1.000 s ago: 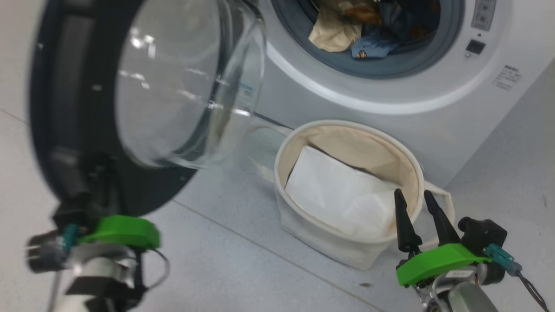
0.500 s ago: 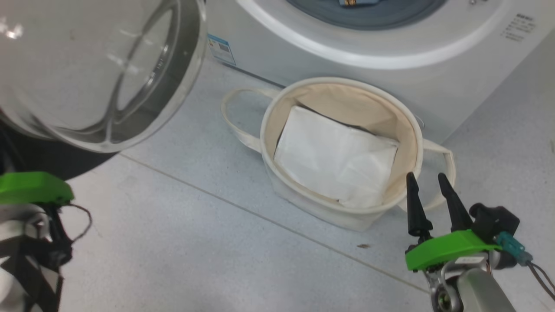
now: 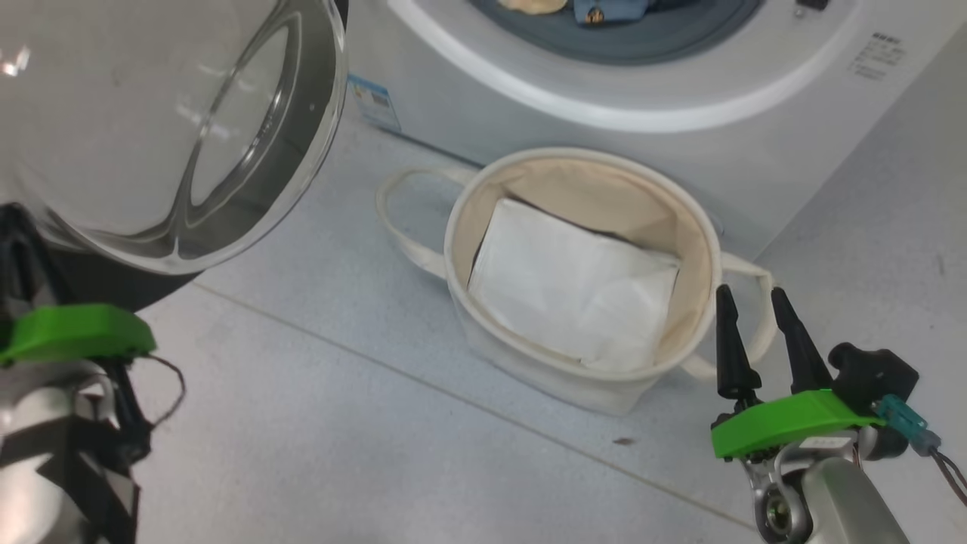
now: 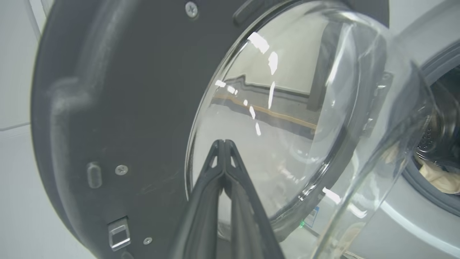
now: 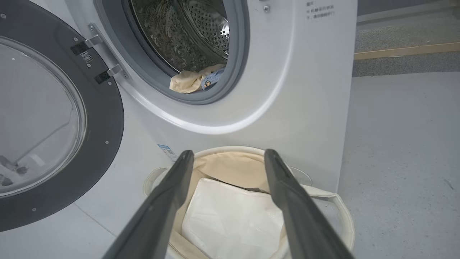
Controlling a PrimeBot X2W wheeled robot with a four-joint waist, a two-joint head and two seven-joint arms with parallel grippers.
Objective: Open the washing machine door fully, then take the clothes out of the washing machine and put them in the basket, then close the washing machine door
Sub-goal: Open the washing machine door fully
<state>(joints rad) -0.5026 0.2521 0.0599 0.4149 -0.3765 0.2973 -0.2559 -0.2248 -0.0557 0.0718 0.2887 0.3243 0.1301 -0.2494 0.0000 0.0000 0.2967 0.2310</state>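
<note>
In my right wrist view the door stands swung wide at left, black rim around clear glass. My white machine takes the upper middle; cream and blue clothes lie at its opening's lower edge. The cream basket sits upright at bottom centre, just beside the machine.

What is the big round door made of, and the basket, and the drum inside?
The washing machine door looks like a clear glass bowl, shiny with reflections, set in a dark matte ring, probably plastic. The basket seems soft cream canvas cloth: its handles flop. The drum looks like shiny steel dotted with small holes.
</note>
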